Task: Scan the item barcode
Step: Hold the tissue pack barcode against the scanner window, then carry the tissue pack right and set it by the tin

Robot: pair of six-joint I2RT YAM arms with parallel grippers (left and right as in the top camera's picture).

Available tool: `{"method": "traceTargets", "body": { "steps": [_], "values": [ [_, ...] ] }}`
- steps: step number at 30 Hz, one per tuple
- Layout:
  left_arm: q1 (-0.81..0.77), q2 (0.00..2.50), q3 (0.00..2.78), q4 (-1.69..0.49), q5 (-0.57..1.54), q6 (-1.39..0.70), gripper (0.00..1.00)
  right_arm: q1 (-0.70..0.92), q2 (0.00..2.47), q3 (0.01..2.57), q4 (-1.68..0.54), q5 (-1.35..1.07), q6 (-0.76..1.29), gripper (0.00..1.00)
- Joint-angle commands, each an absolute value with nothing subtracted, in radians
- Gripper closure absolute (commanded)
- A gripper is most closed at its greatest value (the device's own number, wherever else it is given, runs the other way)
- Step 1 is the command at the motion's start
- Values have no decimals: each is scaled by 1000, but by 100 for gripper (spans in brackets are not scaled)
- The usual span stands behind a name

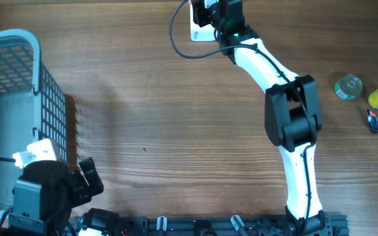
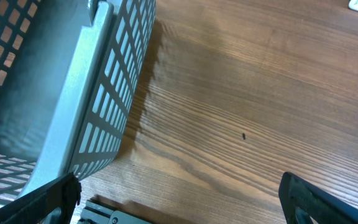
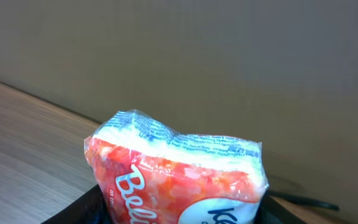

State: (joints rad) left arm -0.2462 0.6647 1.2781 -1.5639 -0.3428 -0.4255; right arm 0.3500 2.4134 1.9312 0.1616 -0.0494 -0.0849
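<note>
tissue pack [image 3: 178,163] in right claw [image 3: 179,210]

Matt wood-grain table [image 1: 176,118]; glossy plastic-wrapped packet [image 3: 179,180]; plastic lattice basket [image 1: 54,111].

The table [image 1: 176,131] is made of brown wood, and long, thin, wavy lines run across it. It fills nearly the whole view from above. The wood looks smooth and a bit shiny where the light falls on it. A shadow [image 1: 77,124] with little squares in it lies on the wood near the left side. One tiny dark speck [image 1: 144,149] sits near the middle of the table. Behind the far edge of the table stands a plain grey-brown wall [image 3: 197,56] with nothing on it. The light is soft and even.
</note>
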Motion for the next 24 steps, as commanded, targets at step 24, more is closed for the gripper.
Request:
{"method": "traceTargets", "body": {
  "steps": [24],
  "values": [
    [-242,663,1280,-1561,-360,-439,0,348,2475,1926,178,-29,-10,37]
  ]
}}
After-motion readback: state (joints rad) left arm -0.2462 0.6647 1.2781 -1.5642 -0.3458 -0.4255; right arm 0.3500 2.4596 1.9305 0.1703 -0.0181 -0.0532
